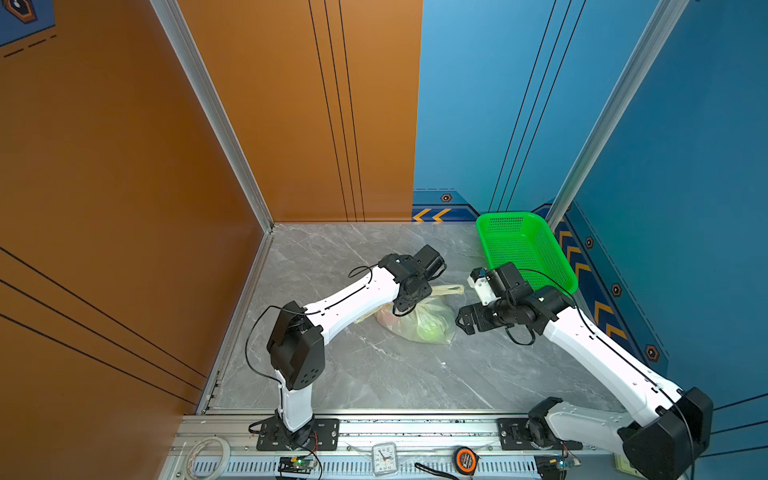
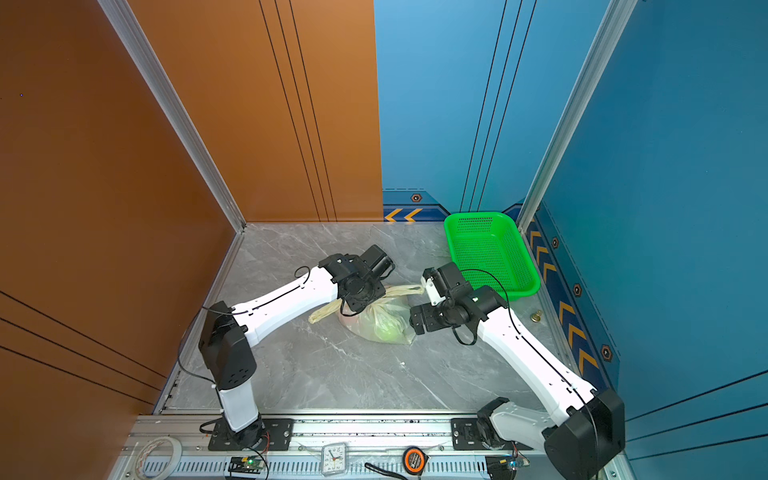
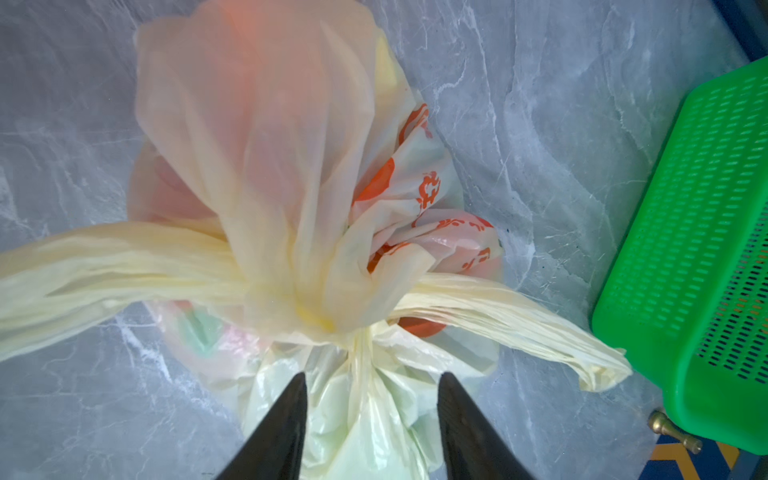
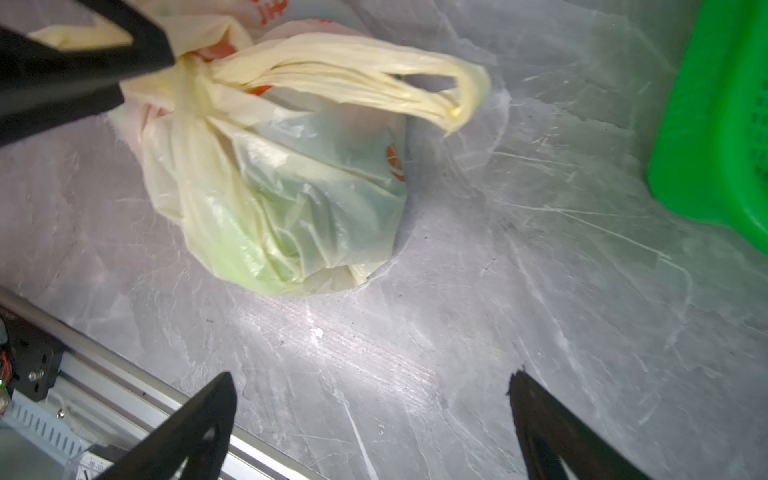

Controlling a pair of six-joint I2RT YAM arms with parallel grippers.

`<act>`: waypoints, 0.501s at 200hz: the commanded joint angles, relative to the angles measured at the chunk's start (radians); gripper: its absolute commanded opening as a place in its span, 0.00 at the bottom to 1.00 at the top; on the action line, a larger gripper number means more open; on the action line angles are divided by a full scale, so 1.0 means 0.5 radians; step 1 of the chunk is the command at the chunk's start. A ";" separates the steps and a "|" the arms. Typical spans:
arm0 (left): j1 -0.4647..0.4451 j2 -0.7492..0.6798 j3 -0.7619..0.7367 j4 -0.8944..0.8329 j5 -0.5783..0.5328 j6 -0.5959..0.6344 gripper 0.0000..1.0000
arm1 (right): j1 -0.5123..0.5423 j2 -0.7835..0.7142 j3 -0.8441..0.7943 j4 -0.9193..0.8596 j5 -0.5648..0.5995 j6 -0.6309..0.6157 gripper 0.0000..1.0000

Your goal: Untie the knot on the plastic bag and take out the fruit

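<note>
The plastic bag (image 1: 432, 320) (image 2: 388, 326) lies on the grey marble table, cream-yellow and translucent, with orange print. Its knot (image 3: 303, 307) (image 4: 191, 79) sits on top, and a handle loop (image 3: 519, 332) (image 4: 374, 83) sticks out to each side. Fruit shows only through the plastic: a green one (image 1: 428, 332) (image 4: 237, 249) and a pinkish one (image 1: 386, 318). My left gripper (image 3: 372, 380) (image 1: 401, 311) points down over the bag beside the knot. Its jaws are apart, with nothing between them. My right gripper (image 4: 372, 378) (image 1: 460, 323) hovers just right of the bag, open and empty.
A green perforated basket (image 1: 482, 239) (image 2: 451, 241) (image 3: 623, 291) stands at the back right, close behind the right arm. A small brass object (image 2: 537, 317) (image 3: 673, 430) lies beside it. On the front rail are a clock (image 1: 384, 457), a tape measure (image 1: 465, 459) and a tape roll (image 1: 208, 455).
</note>
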 commanded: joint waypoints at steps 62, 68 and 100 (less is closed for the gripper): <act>0.541 -0.233 -0.017 -0.130 0.103 0.791 0.71 | 0.757 0.398 -0.186 0.491 0.904 0.221 1.00; 0.570 -0.236 -0.025 -0.130 0.109 0.823 0.72 | 0.759 0.442 -0.174 0.502 0.963 0.237 1.00; 0.689 -0.245 -0.055 -0.128 0.180 0.980 0.73 | 0.727 0.635 -0.087 0.503 1.200 0.286 1.00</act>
